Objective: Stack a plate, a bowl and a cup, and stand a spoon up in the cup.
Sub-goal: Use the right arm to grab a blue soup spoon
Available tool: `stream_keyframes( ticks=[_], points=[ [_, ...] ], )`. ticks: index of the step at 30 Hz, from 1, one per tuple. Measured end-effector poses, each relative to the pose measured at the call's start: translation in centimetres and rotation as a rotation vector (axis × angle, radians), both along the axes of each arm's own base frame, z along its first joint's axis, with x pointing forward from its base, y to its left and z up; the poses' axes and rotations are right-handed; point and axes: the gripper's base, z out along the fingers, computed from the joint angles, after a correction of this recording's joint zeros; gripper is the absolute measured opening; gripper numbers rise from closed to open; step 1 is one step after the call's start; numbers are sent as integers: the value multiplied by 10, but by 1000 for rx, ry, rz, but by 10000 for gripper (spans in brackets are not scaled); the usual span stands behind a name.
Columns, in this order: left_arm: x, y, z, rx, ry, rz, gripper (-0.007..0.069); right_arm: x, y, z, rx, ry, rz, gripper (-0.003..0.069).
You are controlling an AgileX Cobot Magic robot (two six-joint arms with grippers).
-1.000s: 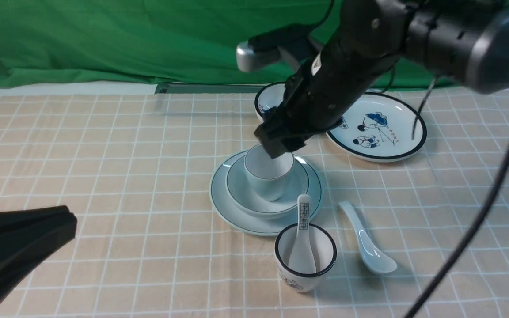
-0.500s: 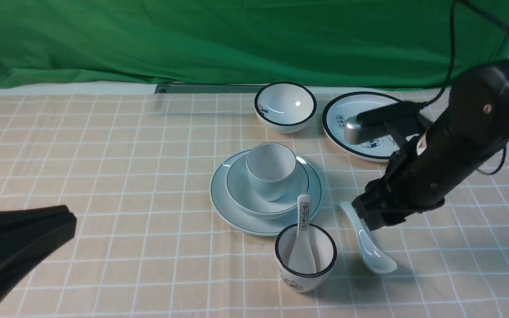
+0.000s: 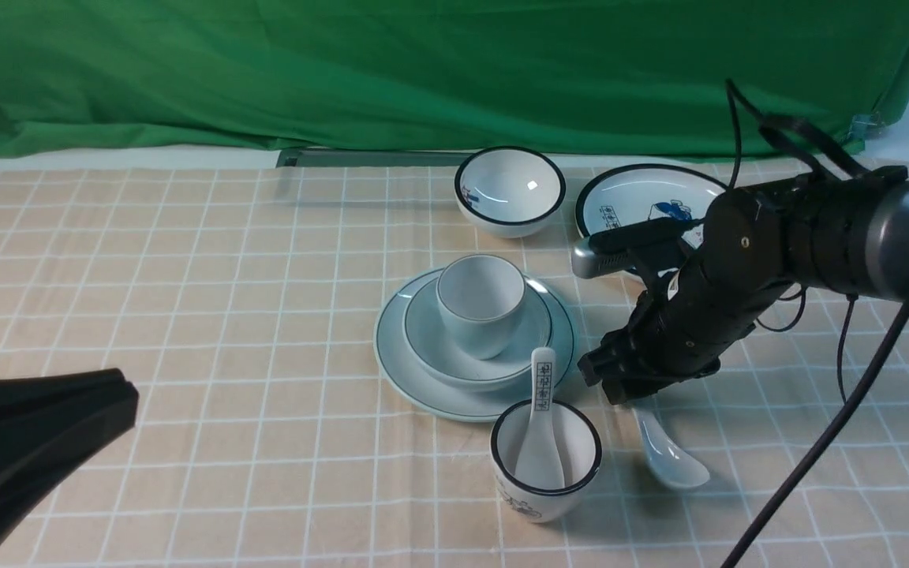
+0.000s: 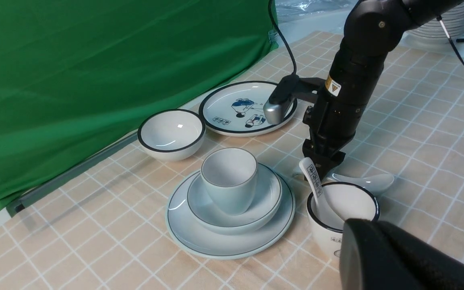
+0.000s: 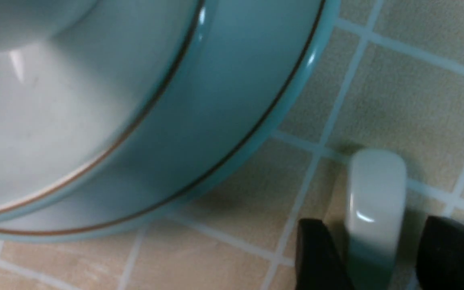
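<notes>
The pale blue-green plate (image 3: 391,347) lies mid-table with the shallow bowl (image 3: 431,335) on it and the cup (image 3: 480,304) upright in the bowl. To their right the plain white spoon (image 3: 671,457) lies on the cloth. My right gripper (image 3: 620,386) is down at its handle end. In the right wrist view the gripper (image 5: 381,257) is open, the spoon handle (image 5: 375,193) between its fingers (image 5: 316,253) with a gap on each side, beside the plate's rim (image 5: 256,100). My left gripper (image 3: 119,394) hangs shut and empty at the near left.
A black-rimmed white cup (image 3: 545,473) holding a spoon with black characters (image 3: 541,386) stands just in front of the stack, close to my right gripper. A black-rimmed bowl (image 3: 510,189) and a cartoon plate (image 3: 628,197) sit at the back. My right arm's cable (image 3: 841,410) hangs over the near right.
My right arm swung from above the cup over to the right and came down over the plain spoon's handle, then shifted slightly left. The left arm has not moved.
</notes>
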Motion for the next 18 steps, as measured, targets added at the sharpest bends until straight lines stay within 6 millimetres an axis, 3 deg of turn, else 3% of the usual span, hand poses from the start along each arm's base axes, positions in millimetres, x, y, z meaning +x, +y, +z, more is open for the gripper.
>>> stream_keyframes(
  ticks=[5, 10, 12, 16, 18],
  points=[
    [0, 0, 0, 0, 0, 0, 1, 2, 0, -2, -5, 0, 10, 315],
    [0, 0, 0, 3, 2, -1, 1, 1, 0, -3, -20, 11, 49, 174],
    [0, 0, 0, 4, 3, -1, 1, -1, -2, 0, -27, 23, 60, 176],
    [0, 0, -1, 7, 7, -1, 1, -10, -5, 19, -31, 27, 80, 176],
    [0, 0, -1, 8, 8, -2, 1, -20, -9, 62, 10, -80, 86, 176]
  ],
)
